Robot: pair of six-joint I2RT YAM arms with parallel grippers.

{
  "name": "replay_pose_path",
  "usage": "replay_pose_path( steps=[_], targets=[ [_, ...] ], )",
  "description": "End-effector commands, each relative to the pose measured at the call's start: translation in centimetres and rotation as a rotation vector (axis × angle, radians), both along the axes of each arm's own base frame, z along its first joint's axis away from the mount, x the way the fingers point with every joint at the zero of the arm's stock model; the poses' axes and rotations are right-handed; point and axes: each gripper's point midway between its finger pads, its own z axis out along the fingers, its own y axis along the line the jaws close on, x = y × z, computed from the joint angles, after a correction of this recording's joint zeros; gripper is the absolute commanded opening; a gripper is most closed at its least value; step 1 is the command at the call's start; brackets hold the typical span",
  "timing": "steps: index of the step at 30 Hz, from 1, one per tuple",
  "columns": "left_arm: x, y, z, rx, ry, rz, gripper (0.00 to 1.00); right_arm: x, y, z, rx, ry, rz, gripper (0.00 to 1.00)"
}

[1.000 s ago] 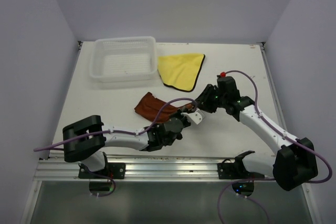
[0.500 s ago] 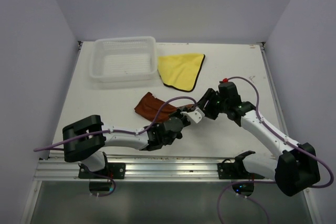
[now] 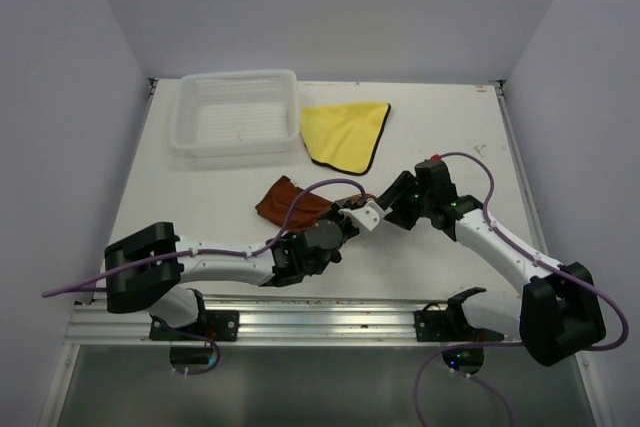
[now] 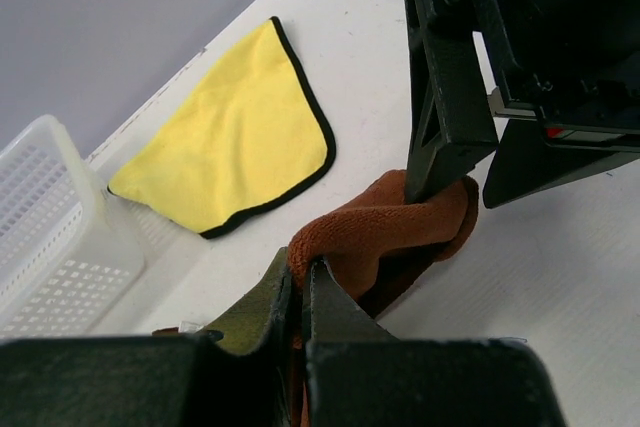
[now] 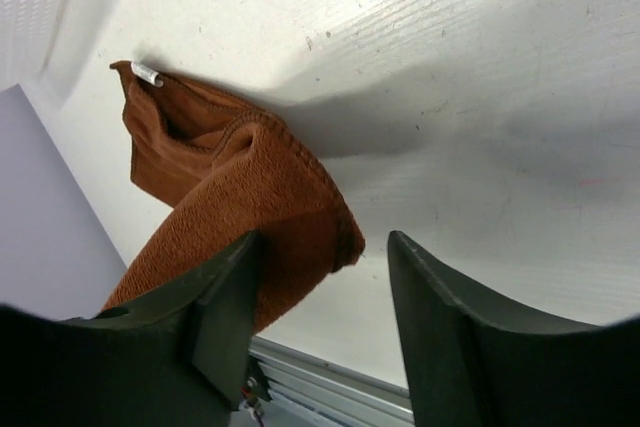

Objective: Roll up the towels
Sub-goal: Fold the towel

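My right pincer [image 3: 386,209] has spread its jaws wide since a second ago, and the right arm [image 3: 500,247] has drawn its wrist back toward the near edge of the table [image 3: 450,117]. The left arm [image 3: 220,262] has swung its shoulder block lower and to the left. Both towels lie where they were.

The rust-brown towel [image 3: 288,199] sits bunched at the table's centre, its 4 o'clock end lifted into a fold. My left pincer [image 4: 303,282] is clamped tight on that fold, with brown cloth running down between its closed fingers. The right pincer [image 5: 325,247] stands open over the fold's rounded end: one finger [image 5: 225,297] presses against the cloth, the other [image 5: 450,317] is clear of it above bare table.

The left arm lies low and stretched out, reaching toward 2 o'clock. The right arm bends in from 4 o'clock, its wrist angled down to meet the left.

The yellow towel [image 3: 345,132], dark-hemmed, lies flat at 1 o'clock from the brown one, apart from both pincers and just beside the white mesh basket [image 3: 240,78] at 11 o'clock.
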Motion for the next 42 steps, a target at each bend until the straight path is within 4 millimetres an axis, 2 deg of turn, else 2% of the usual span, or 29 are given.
replay_pose_path(
  steps=[1,3,6,7,17,21,23,29,34,39,42],
  targets=[
    [0.3,-0.2,3.0,-0.107,-0.010,0.014,0.00,1.9,-0.1,1.0,0.014,-0.044,-0.050,0.54],
    [0.3,-0.1,3.1,-0.103,-0.012,0.020,0.00,2.2,-0.1,0.8,0.014,-0.044,-0.055,0.44],
    [0.4,0.1,3.3,-0.103,-0.016,0.028,0.00,2.3,-0.5,0.4,0.005,-0.041,-0.068,0.36],
    [0.4,0.3,3.6,-0.106,-0.022,0.035,0.00,2.3,-0.6,0.3,0.005,-0.040,-0.072,0.30],
    [1.5,1.4,4.7,-0.104,-0.038,0.104,0.00,2.2,-2.1,-0.2,-0.027,-0.032,-0.100,0.01],
    [2.0,2.1,5.6,-0.099,-0.027,0.138,0.00,2.6,-2.7,0.0,-0.059,-0.063,-0.084,0.00],
    [2.6,2.5,6.9,-0.125,-0.022,0.165,0.00,3.2,-2.9,0.6,-0.075,-0.099,-0.075,0.00],
    [3.0,3.2,9.0,-0.157,0.000,0.168,0.00,4.1,-3.5,1.3,-0.127,-0.153,-0.048,0.00],
    [2.8,2.6,9.1,-0.145,0.011,0.132,0.00,4.1,-3.7,0.4,-0.150,-0.145,-0.036,0.02],
    [2.8,2.6,8.5,-0.132,0.023,0.139,0.00,4.3,-4.9,0.1,-0.207,-0.154,-0.054,0.03],
    [2.8,2.7,8.5,-0.132,0.022,0.140,0.00,4.4,-5.8,0.1,-0.254,-0.178,-0.060,0.11]
  ],
)
